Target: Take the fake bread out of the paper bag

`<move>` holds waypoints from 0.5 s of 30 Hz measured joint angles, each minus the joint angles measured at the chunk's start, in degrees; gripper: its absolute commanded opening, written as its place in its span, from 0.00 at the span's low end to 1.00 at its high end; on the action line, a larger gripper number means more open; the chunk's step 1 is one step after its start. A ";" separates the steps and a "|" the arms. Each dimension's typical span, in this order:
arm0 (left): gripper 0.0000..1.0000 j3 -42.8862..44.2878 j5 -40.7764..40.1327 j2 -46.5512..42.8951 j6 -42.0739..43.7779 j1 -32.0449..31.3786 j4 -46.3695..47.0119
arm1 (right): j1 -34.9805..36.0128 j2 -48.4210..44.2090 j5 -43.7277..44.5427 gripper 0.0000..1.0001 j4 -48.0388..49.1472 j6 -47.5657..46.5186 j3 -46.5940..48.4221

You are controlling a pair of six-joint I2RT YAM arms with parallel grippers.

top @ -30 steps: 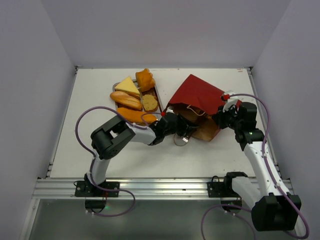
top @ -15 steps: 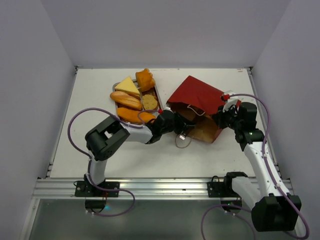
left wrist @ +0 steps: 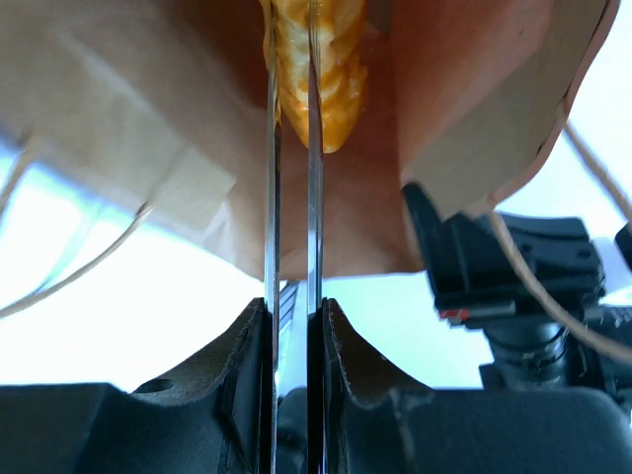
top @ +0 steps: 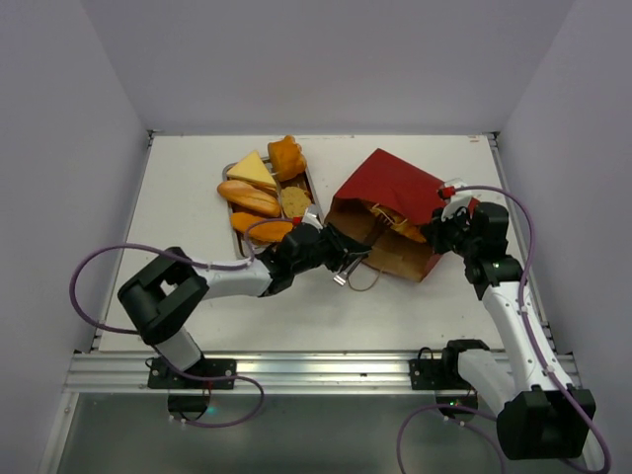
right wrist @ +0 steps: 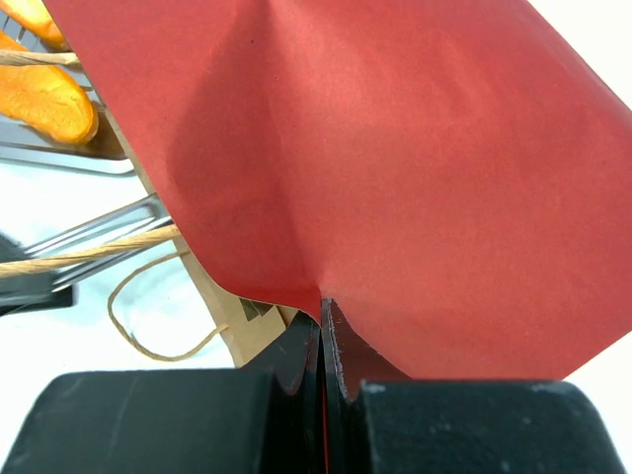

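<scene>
The paper bag [top: 387, 188] lies on its side, its mouth towards the left arm, red outside and brown inside [left wrist: 326, 217]. My left gripper [top: 326, 253] is shut on thin silver tongs [left wrist: 272, 197] that reach into the bag's mouth. The tong blades sit around an orange bread piece [left wrist: 334, 79], which also shows inside the bag in the top view [top: 405, 227]. My right gripper [top: 449, 225] is shut on the bag's red edge [right wrist: 323, 311] and holds it up.
A silver metal tray [top: 309, 188] left of the bag holds a pale yellow wedge [top: 252, 170], an orange-brown bun [top: 286, 156], a round slice [top: 294, 202] and two long loaves [top: 249, 197]. One of the bag's loop handles [top: 360, 281] lies on the table near the tongs.
My left arm has drawn back to the left and up with the tongs. The orange bread now shows at the bag's mouth. The right gripper has kept its hold.
</scene>
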 measured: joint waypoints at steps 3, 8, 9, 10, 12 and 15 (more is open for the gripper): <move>0.00 -3.08 -0.15 -3.56 0.70 0.00 -1.22 | 0.00 -0.48 0.22 0.00 0.28 -0.02 -0.15; 0.00 -5.75 -0.17 -8.17 3.08 -0.02 -4.48 | 0.00 -0.81 0.83 0.00 0.59 -0.04 -0.37; 0.00 -6.34 -0.17 -9.27 3.43 -0.02 -5.09 | 0.00 -0.83 1.07 0.00 0.61 -0.04 -0.39; 0.00 -6.80 -0.17 -10.12 3.74 -0.02 -5.57 | 0.00 -0.83 1.20 0.00 0.63 -0.04 -0.39; 0.00 -8.35 -0.20 -12.35 4.66 -0.02 -6.32 | 0.00 -0.83 1.29 0.00 0.63 -0.07 -0.39; 0.00 -10.19 -0.09 -15.17 5.95 -0.02 -7.72 | 0.00 -0.83 1.33 0.00 0.63 -0.09 -0.39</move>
